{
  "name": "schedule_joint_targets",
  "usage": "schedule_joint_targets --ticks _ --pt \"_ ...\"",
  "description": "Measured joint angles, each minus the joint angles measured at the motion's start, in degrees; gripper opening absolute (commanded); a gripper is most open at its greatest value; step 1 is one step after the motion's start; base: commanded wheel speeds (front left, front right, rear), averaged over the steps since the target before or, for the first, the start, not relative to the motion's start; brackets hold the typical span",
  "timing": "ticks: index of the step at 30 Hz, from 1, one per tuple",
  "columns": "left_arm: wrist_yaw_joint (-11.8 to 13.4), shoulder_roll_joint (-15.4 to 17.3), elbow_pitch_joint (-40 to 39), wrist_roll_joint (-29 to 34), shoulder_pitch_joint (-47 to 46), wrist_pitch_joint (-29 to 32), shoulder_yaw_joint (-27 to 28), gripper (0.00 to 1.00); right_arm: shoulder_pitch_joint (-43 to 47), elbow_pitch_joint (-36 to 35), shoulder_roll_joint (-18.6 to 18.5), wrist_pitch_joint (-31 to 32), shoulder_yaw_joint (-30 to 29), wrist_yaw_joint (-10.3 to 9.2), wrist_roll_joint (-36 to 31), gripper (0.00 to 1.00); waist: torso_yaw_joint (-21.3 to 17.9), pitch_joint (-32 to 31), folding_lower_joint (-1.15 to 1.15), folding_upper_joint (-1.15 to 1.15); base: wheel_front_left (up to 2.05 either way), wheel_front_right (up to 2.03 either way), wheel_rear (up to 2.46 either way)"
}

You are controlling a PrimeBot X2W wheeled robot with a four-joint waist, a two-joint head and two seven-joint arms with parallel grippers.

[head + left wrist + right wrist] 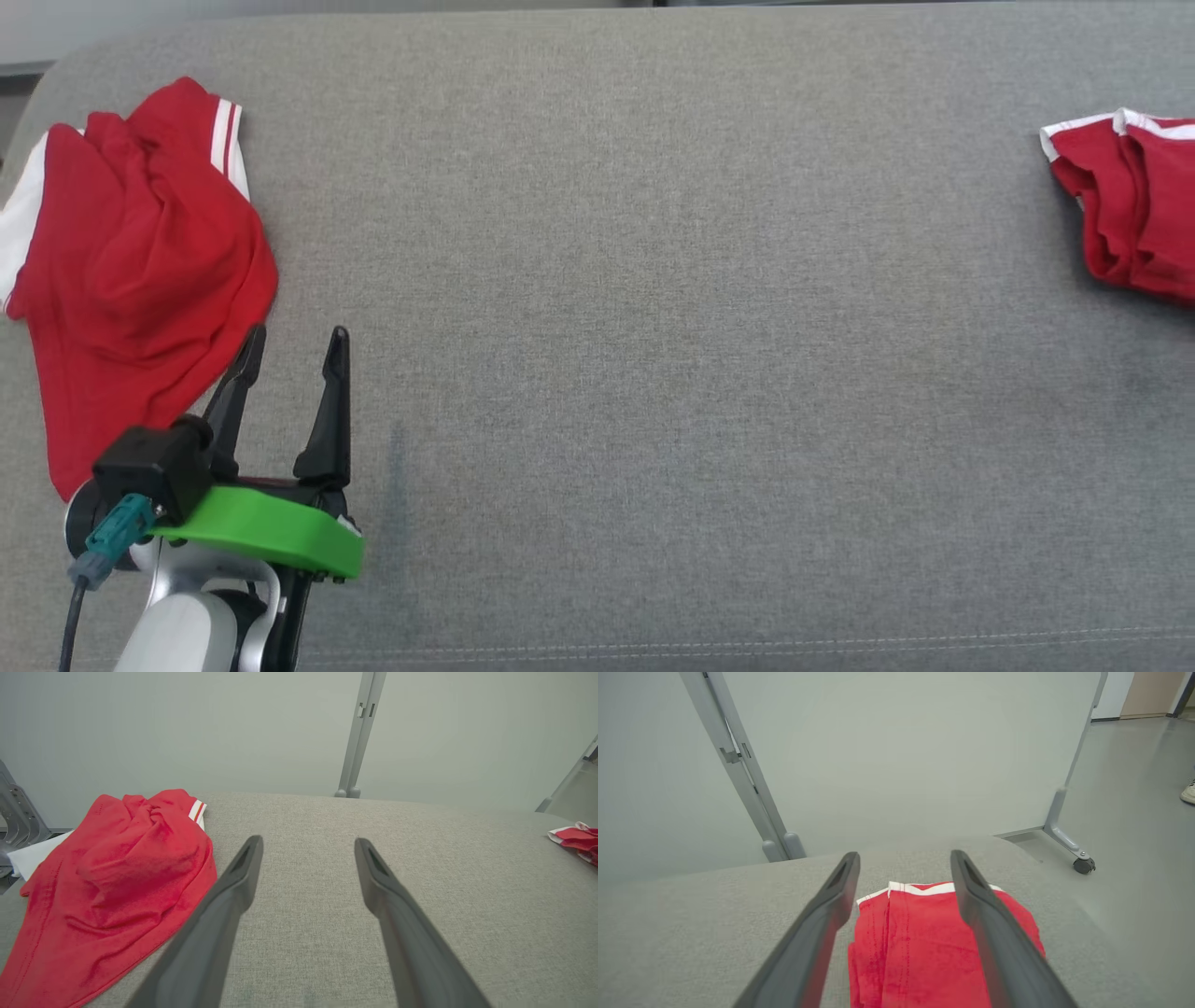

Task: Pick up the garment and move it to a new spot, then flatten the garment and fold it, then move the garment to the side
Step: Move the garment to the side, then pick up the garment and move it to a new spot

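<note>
The grey padded surface (653, 280) spans the head view, and its middle is bare from the front seam to the rear edge. This is the open room for laying out and folding. The crumpled red garment (140, 271) lies bunched at the far left, with its white-striped band (224, 131) toward the rear and one side reaching toward the surface's rounded left edge. A folded red garment (1134, 205) sits at the far right, well apart from the first. The left gripper (299, 333) stands just beside the crumpled garment's right margin, fingers spread wide and holding nothing. The right gripper (903, 855) hovers over the folded piece, fingers likewise apart and empty. The step in hand appears to be the pick-up. Procedure: shift the left gripper leftward over a raised fold, descend until both fingers straddle cloth, then close. Take one firm ridge rather than the whole heap. Carry toward the bare centre, keeping clear of the left edge and the folded piece.
</note>
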Motion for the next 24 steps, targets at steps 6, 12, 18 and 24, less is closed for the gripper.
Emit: schedule_joint_targets --ticks 6,12,18,24 --pt "-0.4 1.1 1.1 0.0 3.1 -0.5 0.5 1.00 8.0 -4.5 7.6 0.3 2.8 -0.38 -1.0 1.00 -1.9 -4.3 0.00 0.00 0.00 0.00 0.00" --pt "-0.8 1.5 1.8 0.0 4.4 -1.8 0.6 1.00 14.0 -7.3 9.9 0.3 2.2 -1.25 -3.4 1.00 -4.6 -7.4 0.00 0.00 0.00 0.00 0.00" --pt "-1.8 2.3 3.7 0.2 5.9 -2.5 -0.3 1.00 19.5 -8.5 10.2 0.3 -0.2 -1.32 -9.2 1.00 -6.2 -10.3 0.00 0.00 0.00 0.00 0.00" --pt "-2.2 2.1 3.9 0.2 6.1 -3.0 -1.0 1.00 22.4 -10.3 11.3 0.3 -3.4 -1.32 -12.9 1.00 -5.6 -12.3 0.00 0.00 0.00 0.00 0.00"
